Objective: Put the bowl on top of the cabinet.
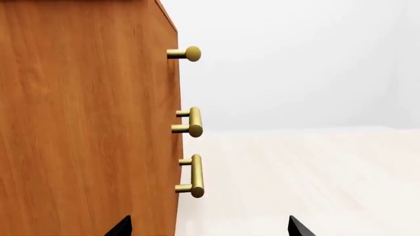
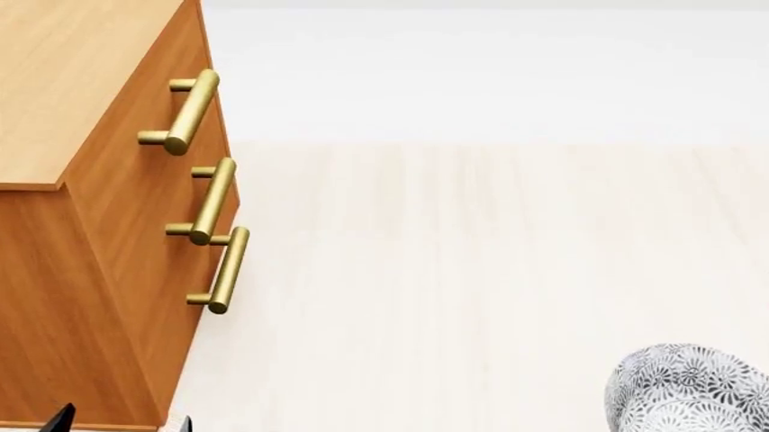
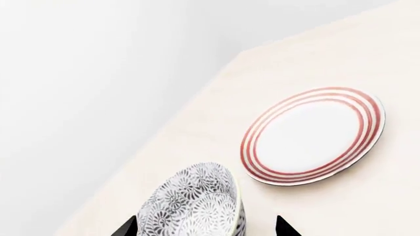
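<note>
Ahead of my right gripper (image 3: 204,227), whose jaws stand apart, sits the deep grey-floral ceramic bowl (image 3: 196,206), on the pale table (image 3: 196,132) beside a red-ringed white plate (image 3: 313,136). My left gripper (image 1: 208,227) gapes near the orange-brown wooden cabinet (image 2: 85,180). An off-centre pinch on the rim could tip the bowl.

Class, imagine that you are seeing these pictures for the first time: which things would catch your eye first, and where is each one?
The tall orange-brown cabinet fills the head view's left side, with three brass handles on its front. The patterned grey bowl sits at the lower right on the pale table, and the right wrist view shows a red-ringed plate beside it.
</note>
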Robot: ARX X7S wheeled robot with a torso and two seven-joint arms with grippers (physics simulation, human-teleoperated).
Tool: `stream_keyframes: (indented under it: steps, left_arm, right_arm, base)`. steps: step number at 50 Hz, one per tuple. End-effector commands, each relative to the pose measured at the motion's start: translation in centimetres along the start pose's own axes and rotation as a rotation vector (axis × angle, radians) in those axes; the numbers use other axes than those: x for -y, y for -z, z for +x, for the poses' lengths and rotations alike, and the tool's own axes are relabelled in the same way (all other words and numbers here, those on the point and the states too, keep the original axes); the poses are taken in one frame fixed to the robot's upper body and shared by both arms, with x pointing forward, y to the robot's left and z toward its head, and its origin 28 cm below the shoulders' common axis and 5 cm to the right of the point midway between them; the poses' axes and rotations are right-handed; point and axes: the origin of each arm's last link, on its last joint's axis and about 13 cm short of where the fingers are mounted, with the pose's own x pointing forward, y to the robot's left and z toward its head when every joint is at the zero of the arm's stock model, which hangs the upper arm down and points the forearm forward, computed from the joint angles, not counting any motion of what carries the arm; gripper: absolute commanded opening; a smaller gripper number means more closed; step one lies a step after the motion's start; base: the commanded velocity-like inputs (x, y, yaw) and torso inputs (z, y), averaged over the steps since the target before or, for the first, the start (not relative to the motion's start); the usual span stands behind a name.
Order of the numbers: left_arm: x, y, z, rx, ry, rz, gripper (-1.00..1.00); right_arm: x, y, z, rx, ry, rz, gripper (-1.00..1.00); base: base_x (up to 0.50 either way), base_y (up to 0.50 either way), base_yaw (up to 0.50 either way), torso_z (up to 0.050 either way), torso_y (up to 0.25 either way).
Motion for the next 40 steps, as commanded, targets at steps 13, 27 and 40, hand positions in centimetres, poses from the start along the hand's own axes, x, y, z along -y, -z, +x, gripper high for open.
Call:
stream_keyframes:
  steps: [13, 27, 40]
  left_arm:
    - [0.0, 0.3, 0.1, -0.009, 0.000, 0.005, 1.00]
    - [0.2, 0.5, 0.2, -0.017, 0.007, 0.005, 1.00]
    - [0.2, 0.7, 0.3, -0.027, 0.012, 0.007, 1.00]
  right_arm:
    - [0.9, 0.7, 1.5, -0.076, 0.009, 0.023, 1.00]
    - [1.2, 1.6, 3.2, -0.135, 0.022, 0.029, 1.00]
    - [1.5, 1.9, 4.0, -0.163, 0.036, 0.018, 1.00]
  base:
    - [0.00, 0.00, 0.00, 0.000, 0.000]
    - [0.00, 0.00, 0.00, 0.000, 0.000]
    - [0.00, 0.00, 0.00, 0.000, 0.000]
